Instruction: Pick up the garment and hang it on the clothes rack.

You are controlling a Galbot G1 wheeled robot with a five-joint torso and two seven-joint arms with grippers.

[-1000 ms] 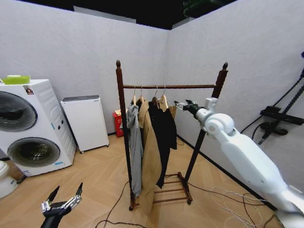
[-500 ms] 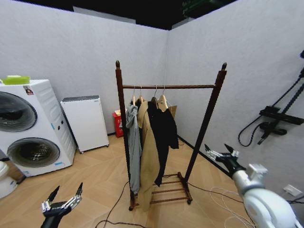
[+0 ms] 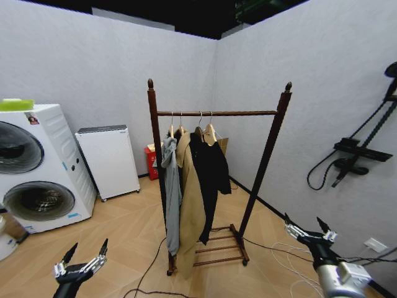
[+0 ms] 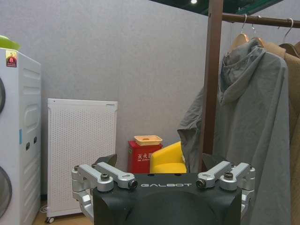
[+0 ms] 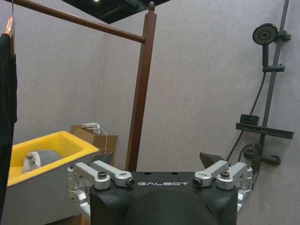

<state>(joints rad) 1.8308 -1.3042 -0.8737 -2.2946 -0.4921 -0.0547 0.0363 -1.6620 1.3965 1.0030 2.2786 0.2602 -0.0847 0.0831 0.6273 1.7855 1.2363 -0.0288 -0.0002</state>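
Garments are seen hanging in a row on the tall dark-brown wooden clothes rack [image 3: 213, 113], whose single horizontal bar is carried between two posts topped with ball finials, above a slatted shelf at the base. The black hip-length jacket [image 3: 210, 177] is hung on a light wooden hanger with a metal hook over that bar, as the rightmost of the row. Its long axis is held vertical, collar up at the hanger and hem pointing down at the floor. Just to its left a long tan coat [image 3: 190, 211] is hung, and left of that a grey hooded jacket [image 3: 170, 198].

The right gripper [image 3: 308, 233] is held low at the near right, well apart from the rack, with its fingers spread wide and nothing between them. The left gripper [image 3: 81, 259] is held low at the near left, likewise spread wide with nothing held.

At the far left a white front-loading washing machine [image 3: 34, 167] is stood against the wall, with a white boxy appliance [image 3: 108, 161] to its right and a small red box [image 3: 151, 162] behind the rack's left post. On the right wall a black shower fitting [image 3: 350, 152] is mounted. Cables [image 3: 291, 257] are spread across the wooden floor near the rack's base.
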